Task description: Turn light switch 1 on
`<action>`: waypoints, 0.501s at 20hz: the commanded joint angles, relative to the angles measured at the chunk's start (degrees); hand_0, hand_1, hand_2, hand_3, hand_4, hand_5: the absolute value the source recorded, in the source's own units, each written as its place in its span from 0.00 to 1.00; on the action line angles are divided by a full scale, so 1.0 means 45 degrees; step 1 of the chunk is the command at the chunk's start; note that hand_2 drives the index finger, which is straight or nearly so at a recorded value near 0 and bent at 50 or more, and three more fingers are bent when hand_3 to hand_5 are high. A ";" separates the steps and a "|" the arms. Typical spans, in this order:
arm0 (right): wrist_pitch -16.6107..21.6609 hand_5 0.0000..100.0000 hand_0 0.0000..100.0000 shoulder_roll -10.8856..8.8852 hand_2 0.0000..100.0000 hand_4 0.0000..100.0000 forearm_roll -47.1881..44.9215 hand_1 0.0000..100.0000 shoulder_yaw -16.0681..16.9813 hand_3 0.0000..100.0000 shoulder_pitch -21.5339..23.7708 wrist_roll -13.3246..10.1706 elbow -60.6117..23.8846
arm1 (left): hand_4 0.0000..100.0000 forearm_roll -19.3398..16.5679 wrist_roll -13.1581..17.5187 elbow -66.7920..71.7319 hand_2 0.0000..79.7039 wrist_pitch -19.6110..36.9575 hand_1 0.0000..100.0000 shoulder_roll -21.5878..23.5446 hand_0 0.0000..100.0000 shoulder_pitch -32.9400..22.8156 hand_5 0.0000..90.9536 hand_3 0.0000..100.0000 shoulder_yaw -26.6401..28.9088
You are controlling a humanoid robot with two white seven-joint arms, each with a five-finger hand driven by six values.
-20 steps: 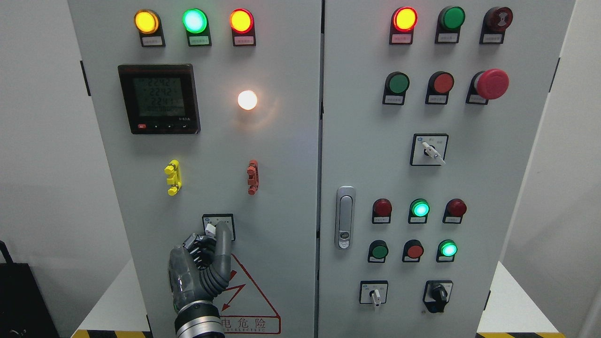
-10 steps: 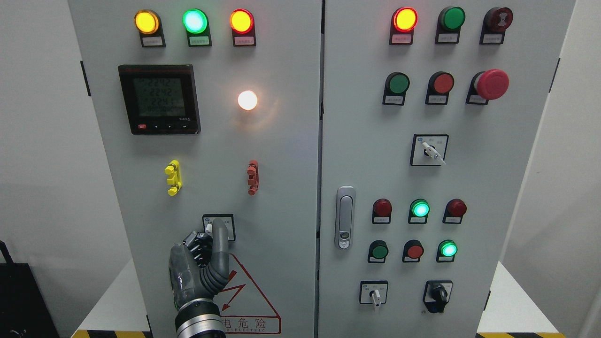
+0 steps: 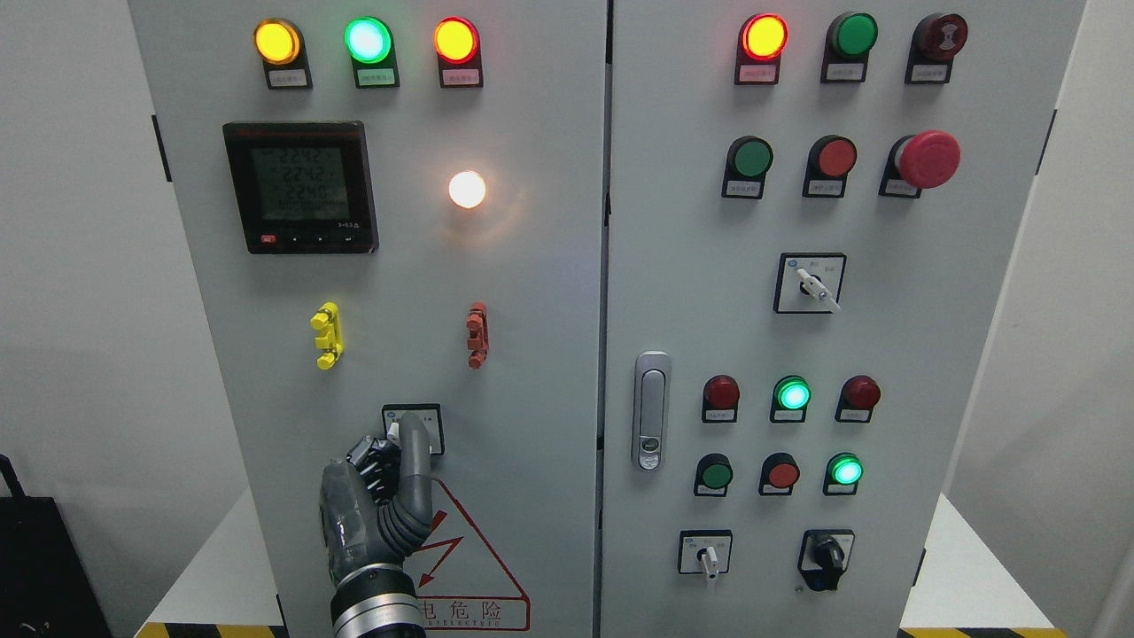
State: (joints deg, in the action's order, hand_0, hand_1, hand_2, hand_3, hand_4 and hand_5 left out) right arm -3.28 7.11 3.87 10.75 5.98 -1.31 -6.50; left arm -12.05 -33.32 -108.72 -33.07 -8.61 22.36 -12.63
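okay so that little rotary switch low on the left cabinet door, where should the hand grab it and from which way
Probably the small white lever sticking out of the rotary switch, pinched across its narrow sides. It stands proud of the door, so come straight at the panel from below, as the left hand does, its fingers already at the lever. How firmly they hold is hidden.

Low on the left cabinet door sits the rotary light switch (image 3: 413,429), a square black-framed plate whose white knob is mostly hidden, above the red hazard triangle.
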 commanded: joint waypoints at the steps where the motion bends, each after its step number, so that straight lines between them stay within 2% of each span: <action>1: 0.0005 0.00 0.00 0.0002 0.00 0.00 0.0000 0.00 -0.0006 0.00 0.0000 -0.0002 0.0000 | 1.00 0.0001 -0.0018 -0.0020 0.80 0.0006 0.26 0.0018 0.45 -0.0028 0.96 1.00 0.0014; 6: 0.0005 0.00 0.00 0.0002 0.00 0.00 0.0000 0.00 0.0013 0.00 0.0000 -0.0002 0.0000 | 1.00 0.0001 -0.0018 -0.0039 0.80 0.0006 0.25 0.0019 0.47 -0.0028 0.96 1.00 0.0014; 8: 0.0005 0.00 0.00 0.0002 0.00 0.00 0.0000 0.00 -0.0006 0.00 0.0000 -0.0002 0.0000 | 1.00 0.0001 -0.0018 -0.0039 0.80 0.0006 0.21 0.0019 0.49 -0.0028 0.96 1.00 0.0014; 9: 0.0005 0.00 0.00 0.0002 0.00 0.00 0.0000 0.00 0.0013 0.00 0.0000 -0.0002 0.0000 | 1.00 0.0001 -0.0018 -0.0039 0.80 0.0006 0.22 0.0019 0.40 -0.0028 0.96 1.00 0.0014; 10: 0.0005 0.00 0.00 -0.0018 0.00 0.00 0.0000 0.00 -0.0006 0.00 0.0000 0.0017 0.0000 | 1.00 0.0001 -0.0018 -0.0039 0.80 0.0006 0.26 0.0019 0.24 -0.0028 0.96 1.00 0.0014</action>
State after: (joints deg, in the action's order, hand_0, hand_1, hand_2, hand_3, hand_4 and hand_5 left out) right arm -3.28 7.12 3.87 10.75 5.98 -1.29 -6.51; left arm -12.04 -33.19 -108.81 -33.06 -8.57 22.26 -12.60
